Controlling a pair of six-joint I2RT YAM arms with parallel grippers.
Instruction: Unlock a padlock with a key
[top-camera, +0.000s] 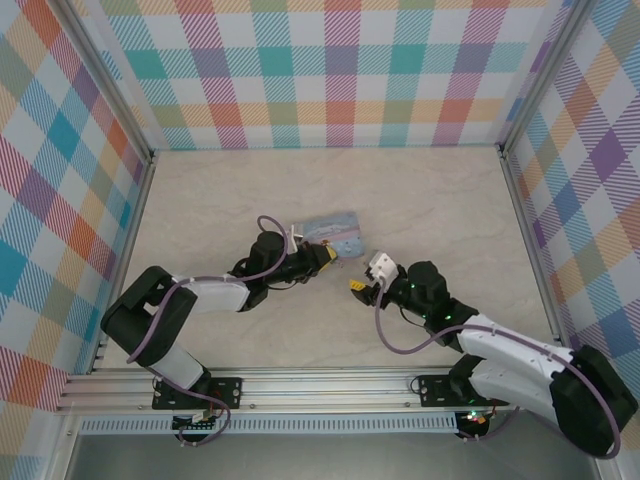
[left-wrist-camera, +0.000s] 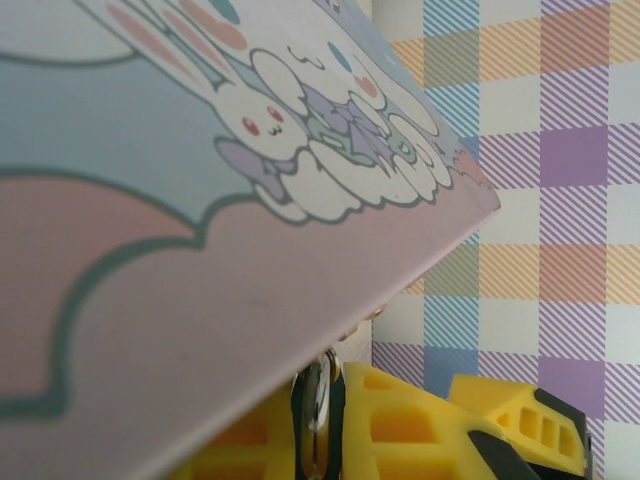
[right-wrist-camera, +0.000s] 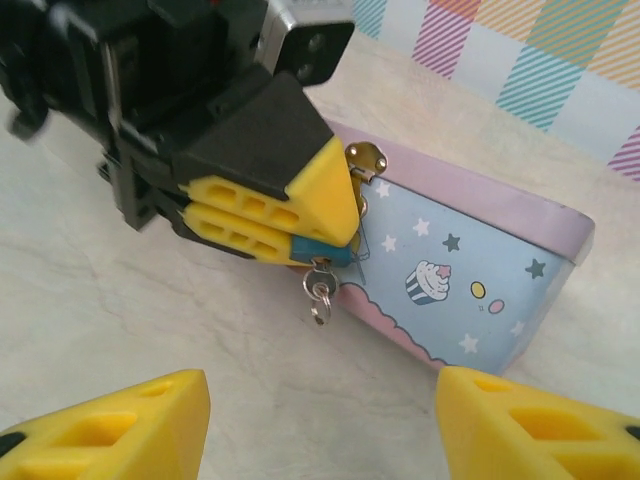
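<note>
In the right wrist view my left gripper (right-wrist-camera: 335, 232) is shut on the small bluish padlock (right-wrist-camera: 322, 251), which sits at the front wall of the pale blue tin (right-wrist-camera: 470, 270). The silvery key (right-wrist-camera: 319, 285) sticks out of the padlock's underside, and a small ring hangs from it. My right gripper (right-wrist-camera: 320, 430) is open wide, its yellow fingertips (right-wrist-camera: 130, 430) low in that view and apart from the key. The left wrist view shows a dark, silvery sliver of the padlock (left-wrist-camera: 318, 395) pinched between the yellow pads (left-wrist-camera: 400, 420), under the tin (left-wrist-camera: 200, 200).
In the top view the tin (top-camera: 332, 230) lies mid-table, with the left gripper (top-camera: 327, 257) at its near edge and the right gripper (top-camera: 360, 288) a little nearer and to the right. Checked walls (top-camera: 340, 70) enclose the table on three sides.
</note>
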